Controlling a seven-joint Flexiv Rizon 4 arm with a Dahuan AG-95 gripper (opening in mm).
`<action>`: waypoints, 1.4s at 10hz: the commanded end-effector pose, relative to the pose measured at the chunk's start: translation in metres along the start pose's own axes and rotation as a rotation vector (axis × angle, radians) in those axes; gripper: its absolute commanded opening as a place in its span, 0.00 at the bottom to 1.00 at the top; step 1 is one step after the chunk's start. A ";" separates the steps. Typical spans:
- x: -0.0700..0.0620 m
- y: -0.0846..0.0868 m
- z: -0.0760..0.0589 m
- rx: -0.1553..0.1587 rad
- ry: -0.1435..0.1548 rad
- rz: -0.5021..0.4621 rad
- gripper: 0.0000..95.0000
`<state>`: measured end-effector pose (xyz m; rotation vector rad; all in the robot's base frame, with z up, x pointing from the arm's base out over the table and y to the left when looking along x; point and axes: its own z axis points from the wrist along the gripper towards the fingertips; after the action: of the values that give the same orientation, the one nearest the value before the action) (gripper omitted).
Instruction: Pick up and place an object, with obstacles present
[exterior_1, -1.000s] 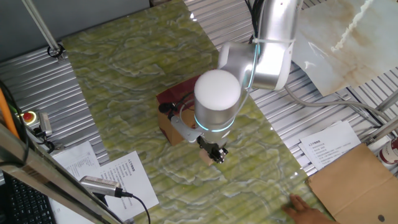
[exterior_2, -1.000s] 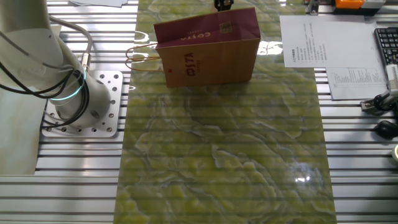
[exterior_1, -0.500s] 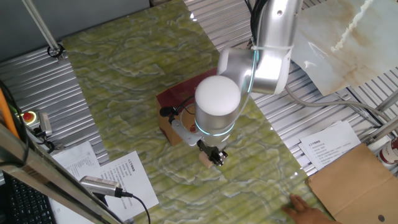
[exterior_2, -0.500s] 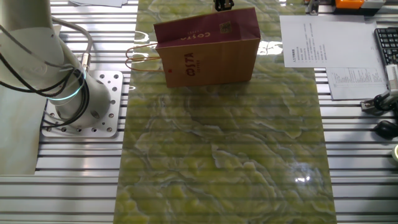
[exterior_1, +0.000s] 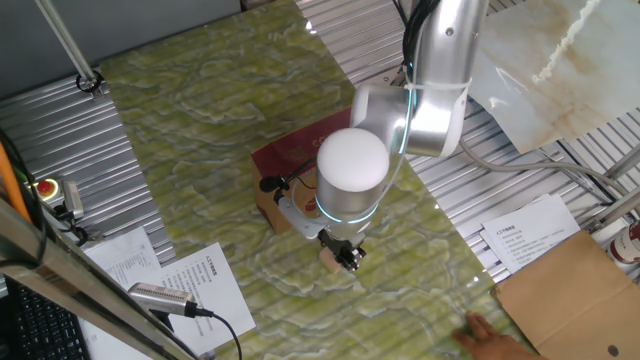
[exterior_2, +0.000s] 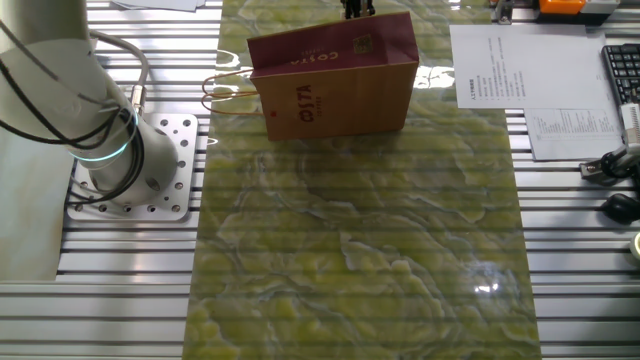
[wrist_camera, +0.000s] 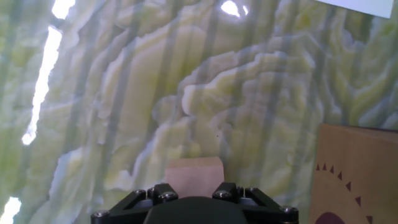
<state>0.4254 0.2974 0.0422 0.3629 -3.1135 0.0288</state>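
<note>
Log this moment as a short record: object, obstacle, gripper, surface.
object: small tan cube, at the gripper's fingertips, beside the bag
obstacle: brown COSTA paper bag lying on its side, dark red side panel up
gripper: gripper over the cube; it is partly open
surface: green marbled mat on ribbed metal table

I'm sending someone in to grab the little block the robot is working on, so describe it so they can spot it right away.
Start at the green marbled mat and find the brown paper bag lying on its side with the dark red side panel up. On the side of the bag facing away from the arm's base, at the gripper, sits the small pale tan cube. It is plain, with no lettering, and far smaller than the bag.
</note>
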 end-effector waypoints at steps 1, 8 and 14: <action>0.000 0.000 0.002 0.000 -0.010 -0.003 0.20; 0.000 0.000 0.002 0.005 -0.027 -0.031 1.00; 0.004 -0.005 -0.031 -0.002 -0.021 -0.036 1.00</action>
<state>0.4220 0.2905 0.0760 0.4211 -3.1290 0.0199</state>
